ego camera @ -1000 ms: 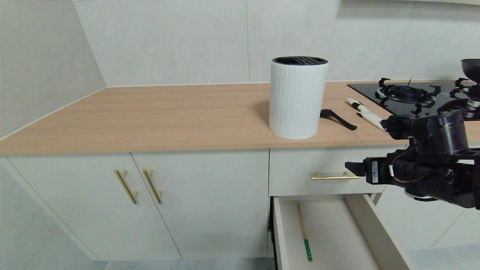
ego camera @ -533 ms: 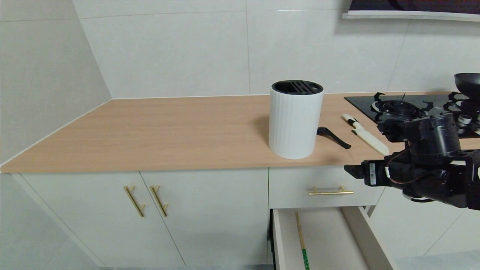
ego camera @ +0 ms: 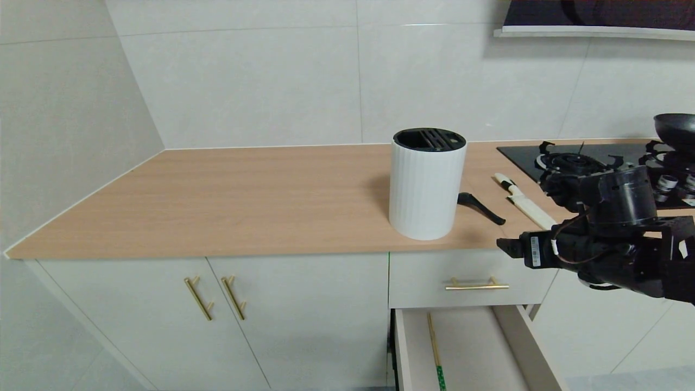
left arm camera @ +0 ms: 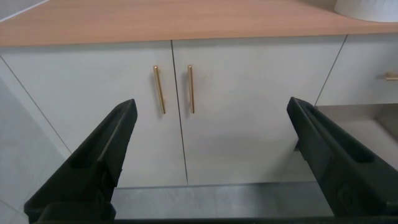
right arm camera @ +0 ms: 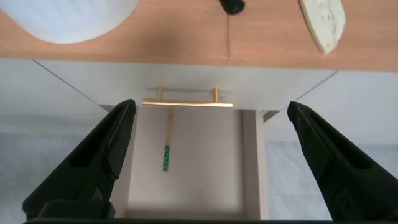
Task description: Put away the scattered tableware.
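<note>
Centrally, a knife block (ego camera: 427,190) and knife (ego camera: 524,205) are set on the wooden countertop (ego camera: 244,201) before tiled walls (ego camera: 244,81). The left gripper (left arm camera: 210,106) and right gripper (right arm camera: 208,109) are held spread.

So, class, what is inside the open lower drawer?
In the drawer, green-tipped wooden chopsticks lie lengthwise near its left wall. Its rear is covered by the closed drawer above.
</note>
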